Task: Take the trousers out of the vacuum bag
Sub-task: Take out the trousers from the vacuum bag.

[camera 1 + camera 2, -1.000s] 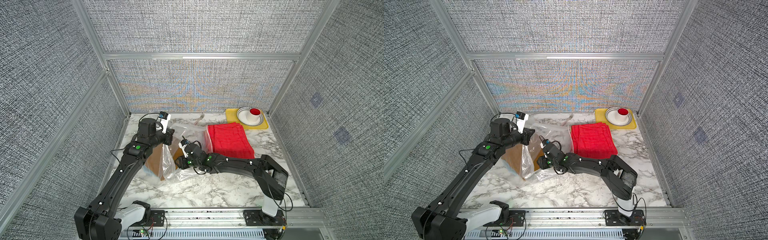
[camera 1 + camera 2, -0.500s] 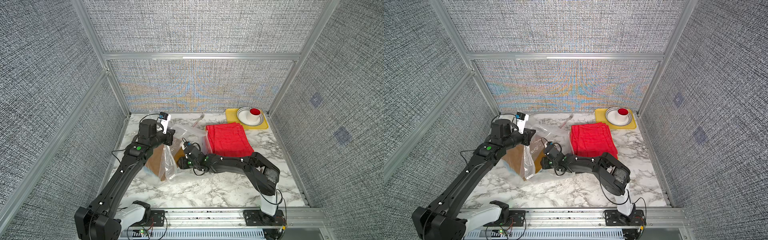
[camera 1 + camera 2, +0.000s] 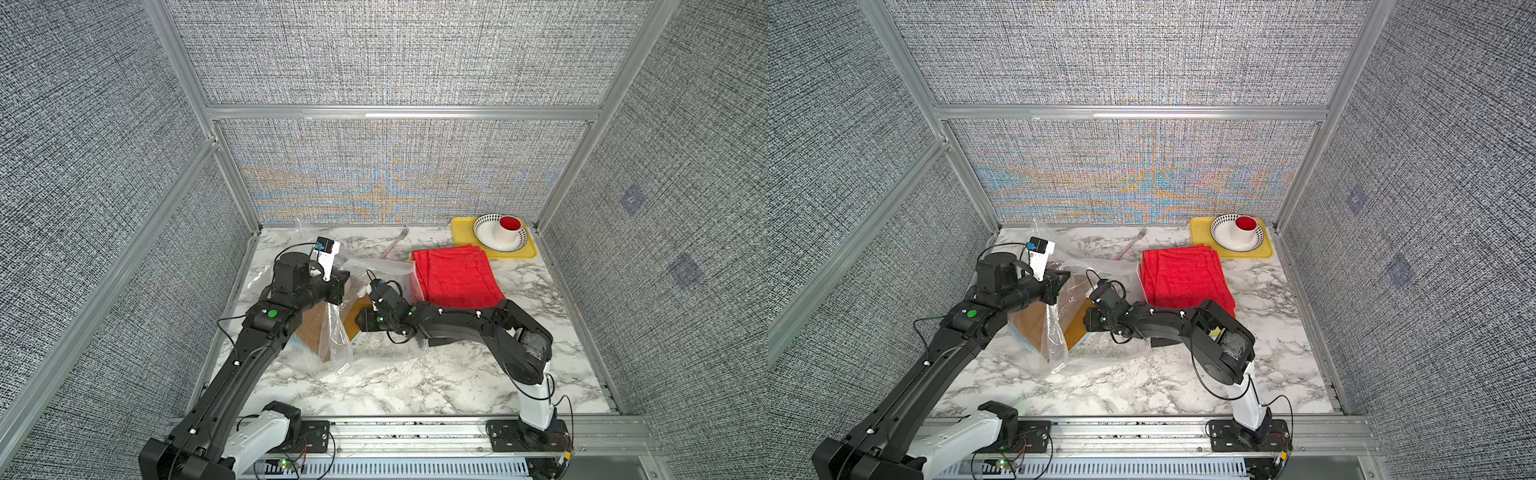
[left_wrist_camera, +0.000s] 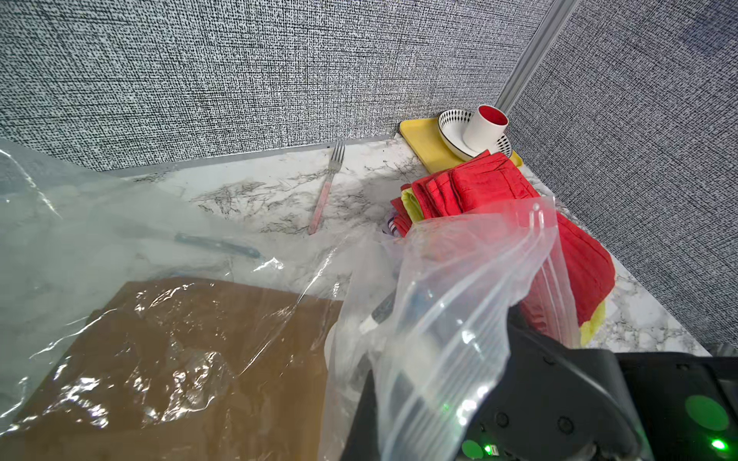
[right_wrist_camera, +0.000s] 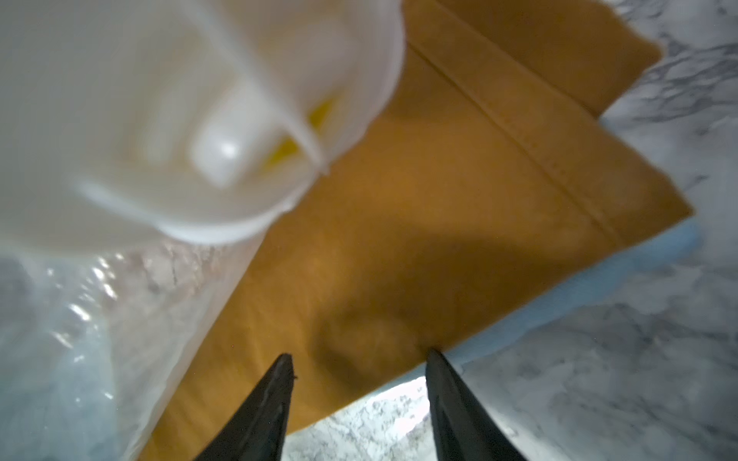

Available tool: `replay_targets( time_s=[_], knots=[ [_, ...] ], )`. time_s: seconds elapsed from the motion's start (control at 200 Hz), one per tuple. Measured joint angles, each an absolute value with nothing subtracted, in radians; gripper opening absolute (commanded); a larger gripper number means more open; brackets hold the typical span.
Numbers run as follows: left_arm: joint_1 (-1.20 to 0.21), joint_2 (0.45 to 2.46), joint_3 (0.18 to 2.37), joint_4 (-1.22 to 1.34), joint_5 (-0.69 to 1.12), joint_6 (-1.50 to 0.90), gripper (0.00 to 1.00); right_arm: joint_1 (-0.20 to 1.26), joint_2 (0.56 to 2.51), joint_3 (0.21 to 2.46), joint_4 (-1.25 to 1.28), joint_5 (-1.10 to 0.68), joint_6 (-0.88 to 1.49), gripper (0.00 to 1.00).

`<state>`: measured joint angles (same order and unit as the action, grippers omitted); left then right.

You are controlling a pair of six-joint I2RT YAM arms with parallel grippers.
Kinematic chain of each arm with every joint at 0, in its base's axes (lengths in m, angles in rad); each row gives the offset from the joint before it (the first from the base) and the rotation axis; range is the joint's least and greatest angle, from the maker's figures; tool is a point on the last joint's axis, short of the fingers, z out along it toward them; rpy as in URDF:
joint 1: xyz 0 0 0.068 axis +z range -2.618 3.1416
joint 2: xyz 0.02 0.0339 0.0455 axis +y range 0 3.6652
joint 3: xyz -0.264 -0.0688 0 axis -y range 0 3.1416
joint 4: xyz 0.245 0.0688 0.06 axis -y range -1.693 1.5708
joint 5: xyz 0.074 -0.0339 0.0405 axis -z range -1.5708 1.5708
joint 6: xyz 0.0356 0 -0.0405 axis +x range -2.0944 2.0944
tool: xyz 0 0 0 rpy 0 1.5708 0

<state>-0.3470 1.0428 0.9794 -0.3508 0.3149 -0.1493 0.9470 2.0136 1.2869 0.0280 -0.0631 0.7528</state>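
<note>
Right wrist view: my right gripper stands half open on nothing, jaws astride an edge of the orange trousers at the mouth of the bag, toward the left edge of the counter, my left gripper pinching the film up; push deeper, close on cloth only, never film.

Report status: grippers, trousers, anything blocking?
Left gripper shut on vacuum bag, edge held up. Right gripper open over orange trousers, not gripping. Red trousers already out. Bag film covers part of the orange pair.
</note>
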Motion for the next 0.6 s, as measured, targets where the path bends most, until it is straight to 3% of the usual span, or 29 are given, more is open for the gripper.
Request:
replay_targets(
  time_s=[0.305, 0.385, 0.596],
  knots=[
    [-0.348, 1.062, 0.995, -0.364, 0.313, -0.142, 0.00, 0.944, 2.042, 1.308, 0.033, -0.085, 0.760, 0.52],
    [-0.348, 1.064, 0.995, -0.364, 0.313, -0.141, 0.00, 0.943, 2.054, 1.319, 0.033, -0.091, 0.760, 0.45],
    [-0.349, 1.060, 0.995, -0.367, 0.297, -0.138, 0.00, 0.941, 2.066, 1.338, 0.033, -0.111, 0.763, 0.16]
  ],
)
